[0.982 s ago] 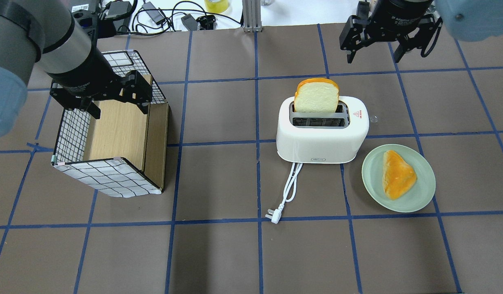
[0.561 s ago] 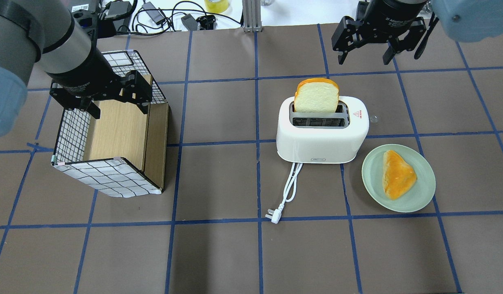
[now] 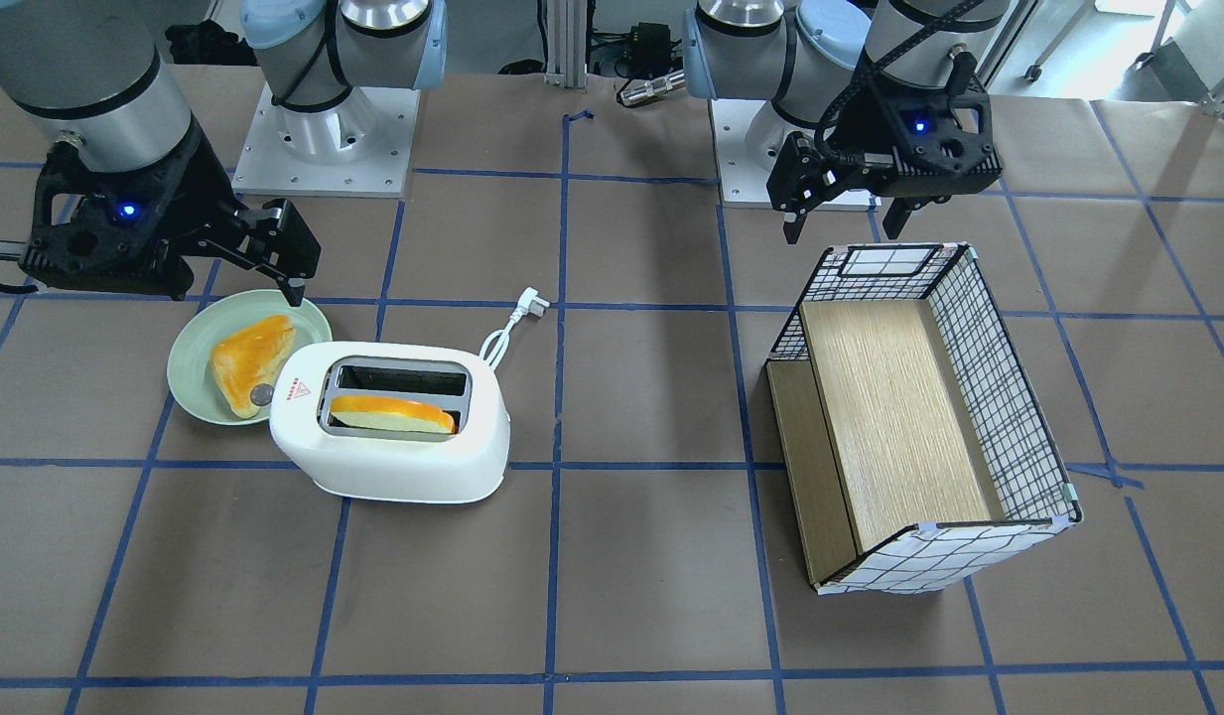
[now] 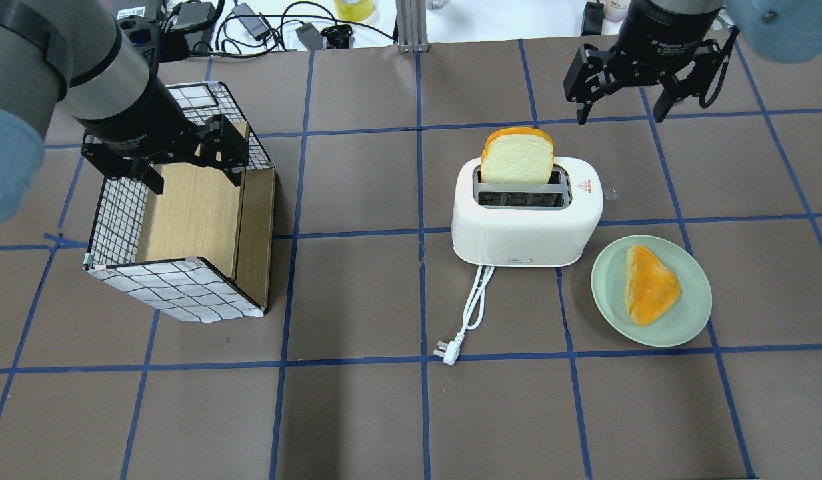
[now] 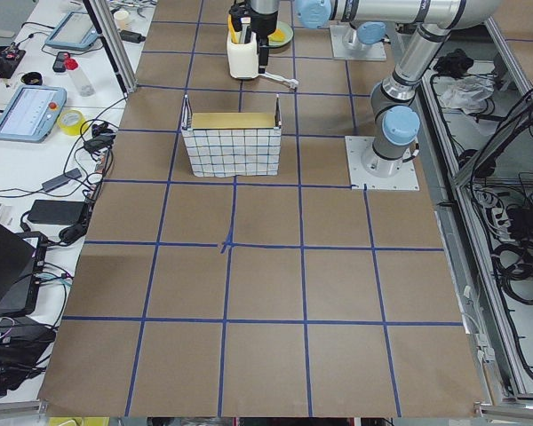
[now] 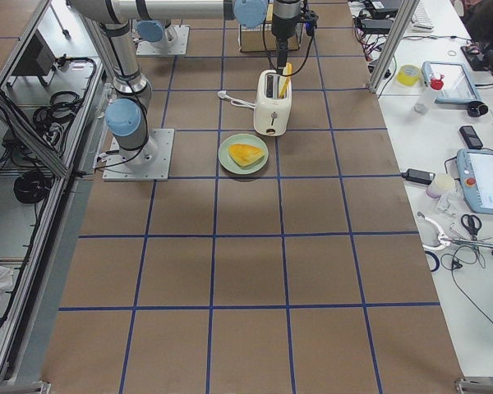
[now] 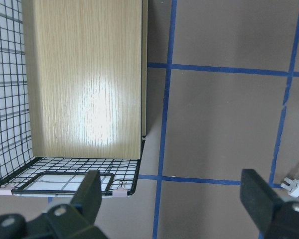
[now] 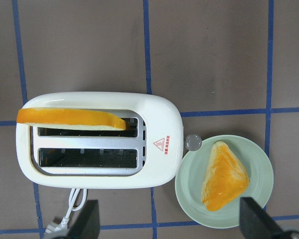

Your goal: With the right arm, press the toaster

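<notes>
Toaster [image 4: 525, 220] sat right of centre in the overhead frame on the brown gridded counter [image 4: 357, 413]. It had a red warning triangle [image 4: 585, 184] on top with tiny red print under it, unreadable. A small logo on the side wall was also too small to read. A bread slice [image 4: 517, 157] stood in the upper slot. A grey knob [image 8: 193, 142] sat at the plate end, and the white plug [image 4: 449, 351] lay below.

Right gripper [image 4: 619, 117] was at upper right, fingers spread wide, holding nothing, clear of the toaster. White print on its collar read roughly "Adaptive Gripper".

Left gripper [image 4: 197, 179] was at upper left, also spread wide and empty, over the grid-patterned box [image 4: 177, 293].

A green plate [image 4: 691, 313] with a toasted piece [image 4: 649, 284] sat just lower right of the toaster.
</notes>
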{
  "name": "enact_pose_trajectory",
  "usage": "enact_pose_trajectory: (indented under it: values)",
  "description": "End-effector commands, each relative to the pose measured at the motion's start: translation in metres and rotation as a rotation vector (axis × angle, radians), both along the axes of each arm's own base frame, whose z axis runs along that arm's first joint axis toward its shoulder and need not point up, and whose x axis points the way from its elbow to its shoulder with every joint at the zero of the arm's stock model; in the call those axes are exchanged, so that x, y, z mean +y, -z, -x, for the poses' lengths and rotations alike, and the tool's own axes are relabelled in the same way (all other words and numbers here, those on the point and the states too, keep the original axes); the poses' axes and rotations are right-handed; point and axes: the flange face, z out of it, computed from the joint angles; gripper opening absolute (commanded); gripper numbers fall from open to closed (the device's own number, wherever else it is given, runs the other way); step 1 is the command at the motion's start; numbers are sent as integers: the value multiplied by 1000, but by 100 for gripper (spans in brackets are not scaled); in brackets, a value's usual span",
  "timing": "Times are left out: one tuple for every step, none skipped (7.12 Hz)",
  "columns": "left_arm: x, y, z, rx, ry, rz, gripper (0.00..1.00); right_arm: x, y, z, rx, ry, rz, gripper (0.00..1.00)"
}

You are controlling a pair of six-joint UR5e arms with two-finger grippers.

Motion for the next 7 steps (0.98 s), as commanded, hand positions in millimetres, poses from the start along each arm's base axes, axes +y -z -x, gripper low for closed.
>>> enact_pose_trajectory:
  values:
    - [0, 0, 0, 0, 0, 0, 100, 14, 3, -3, -4, 6, -47, 100]
    - [0, 0, 0, 0, 0, 0, 100, 17, 8, 0, -4, -11, -58, 100]
    - [0, 0, 0, 0, 0, 0, 100, 16, 9, 2, 2, -89, -40, 100]
    - [0, 0, 0, 0, 0, 0, 100, 11, 6, 2, 5, -70, 5, 100]
    - [0, 0, 0, 0, 0, 0, 100, 10, 5, 2, 6, -66, 17, 100]
    - [0, 0, 0, 0, 0, 0, 100, 9, 3, 2, 7, -65, 30, 100]
    - [0, 0, 0, 0, 0, 0, 100, 10, 4, 2, 6, -63, 19, 100]
